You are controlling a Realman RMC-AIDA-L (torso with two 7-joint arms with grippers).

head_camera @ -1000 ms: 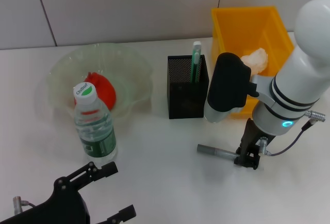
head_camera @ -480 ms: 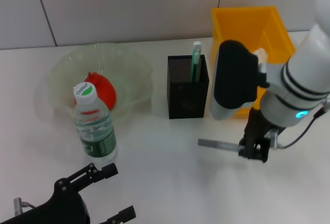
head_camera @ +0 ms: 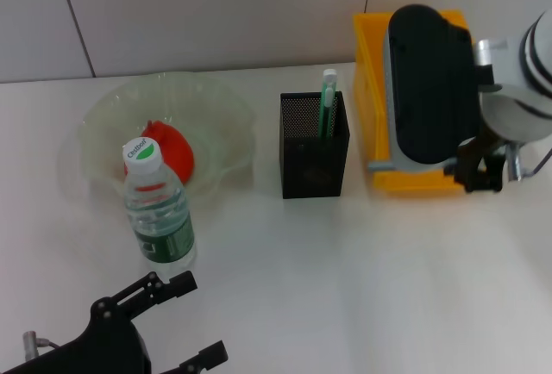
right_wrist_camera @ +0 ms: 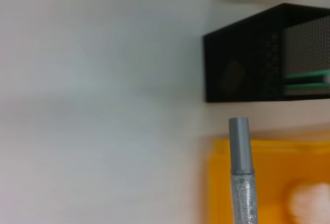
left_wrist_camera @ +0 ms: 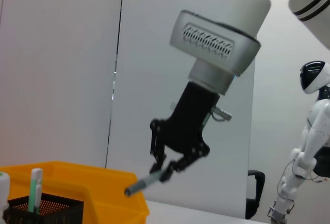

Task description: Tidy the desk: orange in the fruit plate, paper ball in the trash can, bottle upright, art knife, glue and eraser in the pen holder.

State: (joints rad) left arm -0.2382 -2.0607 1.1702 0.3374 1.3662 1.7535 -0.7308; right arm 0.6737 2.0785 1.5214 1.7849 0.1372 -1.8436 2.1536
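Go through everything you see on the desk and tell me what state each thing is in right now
orange: lying in the fruit plate.
bottle: upright, cap on.
art knife: standing in the pen holder.
glue: lifted off the table, gripped by the right gripper.
trash can: open-topped.
left gripper: open, held above the table near the bottle.

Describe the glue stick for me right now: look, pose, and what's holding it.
The glue is a slender grey pen-shaped stick, with a solid grey end and a clear, speckled barrel in the right wrist view. It is off the desk, held in the air by the right gripper, whose jaws are closed on one end. The stick juts out tilted slightly downward, its free end over the trash can, beside the pen holder. Nothing else touches it.
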